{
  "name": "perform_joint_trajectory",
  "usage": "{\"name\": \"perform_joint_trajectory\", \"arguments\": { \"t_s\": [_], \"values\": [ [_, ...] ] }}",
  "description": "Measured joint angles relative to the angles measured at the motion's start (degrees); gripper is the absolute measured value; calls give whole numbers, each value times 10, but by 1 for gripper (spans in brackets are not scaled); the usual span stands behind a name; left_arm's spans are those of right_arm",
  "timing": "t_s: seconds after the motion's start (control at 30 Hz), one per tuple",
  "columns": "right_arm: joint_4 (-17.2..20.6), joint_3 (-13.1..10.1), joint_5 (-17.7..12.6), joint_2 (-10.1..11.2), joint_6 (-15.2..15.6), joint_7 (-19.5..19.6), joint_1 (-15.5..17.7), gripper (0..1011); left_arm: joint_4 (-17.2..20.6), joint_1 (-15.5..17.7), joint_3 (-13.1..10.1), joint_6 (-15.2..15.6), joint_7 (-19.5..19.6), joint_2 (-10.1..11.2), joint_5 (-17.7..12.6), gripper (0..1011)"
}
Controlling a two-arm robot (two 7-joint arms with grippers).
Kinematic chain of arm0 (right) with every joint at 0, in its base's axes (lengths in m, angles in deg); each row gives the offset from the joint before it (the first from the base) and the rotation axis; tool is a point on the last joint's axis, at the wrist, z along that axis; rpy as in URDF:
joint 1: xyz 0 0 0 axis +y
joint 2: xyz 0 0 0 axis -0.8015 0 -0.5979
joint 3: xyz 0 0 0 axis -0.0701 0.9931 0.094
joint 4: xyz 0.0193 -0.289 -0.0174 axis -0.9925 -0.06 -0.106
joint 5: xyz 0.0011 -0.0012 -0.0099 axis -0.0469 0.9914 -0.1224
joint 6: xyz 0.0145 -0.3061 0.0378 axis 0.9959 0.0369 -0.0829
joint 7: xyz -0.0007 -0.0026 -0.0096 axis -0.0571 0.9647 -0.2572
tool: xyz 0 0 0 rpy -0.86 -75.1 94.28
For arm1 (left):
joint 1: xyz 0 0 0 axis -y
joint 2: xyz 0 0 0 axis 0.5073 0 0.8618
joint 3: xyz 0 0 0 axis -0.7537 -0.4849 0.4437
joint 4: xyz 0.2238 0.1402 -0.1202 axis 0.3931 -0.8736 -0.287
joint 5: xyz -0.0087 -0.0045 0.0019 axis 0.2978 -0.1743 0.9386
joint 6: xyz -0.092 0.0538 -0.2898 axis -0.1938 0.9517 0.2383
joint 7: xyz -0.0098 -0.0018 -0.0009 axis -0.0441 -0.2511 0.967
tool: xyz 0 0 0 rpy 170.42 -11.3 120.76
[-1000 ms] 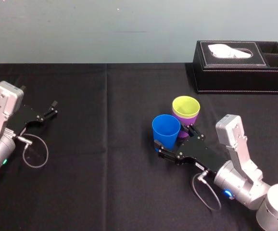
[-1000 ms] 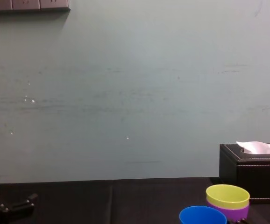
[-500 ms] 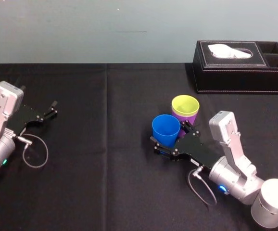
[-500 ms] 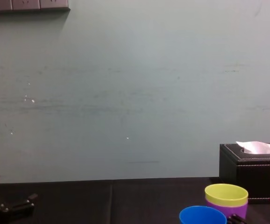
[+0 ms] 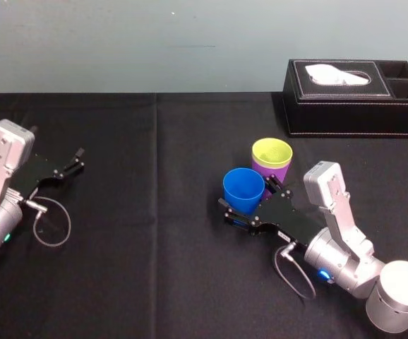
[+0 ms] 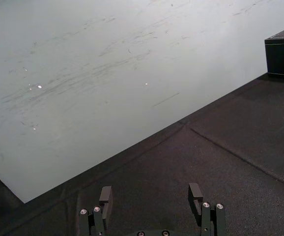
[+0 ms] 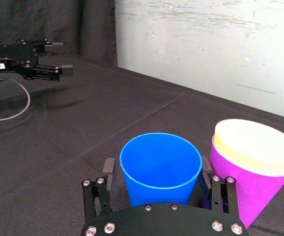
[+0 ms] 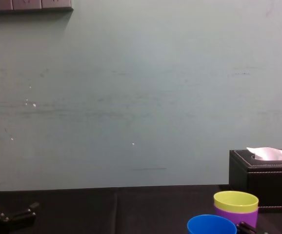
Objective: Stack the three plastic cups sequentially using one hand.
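Note:
The blue cup (image 5: 243, 189) stands upright on the black table (image 5: 154, 254), close beside the purple cup (image 5: 279, 173), which has the yellow-green cup (image 5: 272, 152) nested inside it. My right gripper (image 5: 248, 200) is open and low on the table, one finger on each side of the blue cup's lower body. In the right wrist view the blue cup (image 7: 160, 167) sits between the fingertips (image 7: 108, 168), with the stacked purple cup (image 7: 245, 194) and yellow-green cup (image 7: 256, 146) just beside it. My left gripper (image 5: 77, 160) rests open at the far left, holding nothing.
A black tissue box (image 5: 356, 99) stands at the table's back right, behind the cups. A loose grey cable (image 5: 52, 226) loops beside the left arm. A plain wall (image 8: 141, 97) closes off the table's far edge.
My right arm has slid a little to the left and forward, bringing its open fingers further along the blue cup's sides. The blue cup and the left arm have stayed put, but the purple and yellow-green cups have shifted slightly back.

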Motion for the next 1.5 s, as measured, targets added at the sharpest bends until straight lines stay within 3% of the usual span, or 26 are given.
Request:
{"name": "perform_joint_trajectory", "arguments": {
  "t_s": [0.23, 0.57, 0.97, 1.5],
  "values": [
    [1, 0, -1, 0, 0, 0, 0, 996, 0, 0, 0, 0, 0, 0, 0, 1011],
    [1, 0, -2, 1, 0, 0, 1, 781, 0, 0, 0, 0, 0, 0, 0, 1011],
    [2, 0, -2, 1, 0, 0, 1, 724, 0, 0, 0, 0, 0, 0, 0, 1011],
    [146, -14, -31, 48, 82, -4, 42, 723, 0, 0, 0, 0, 0, 0, 0, 1011]
  ]
}}
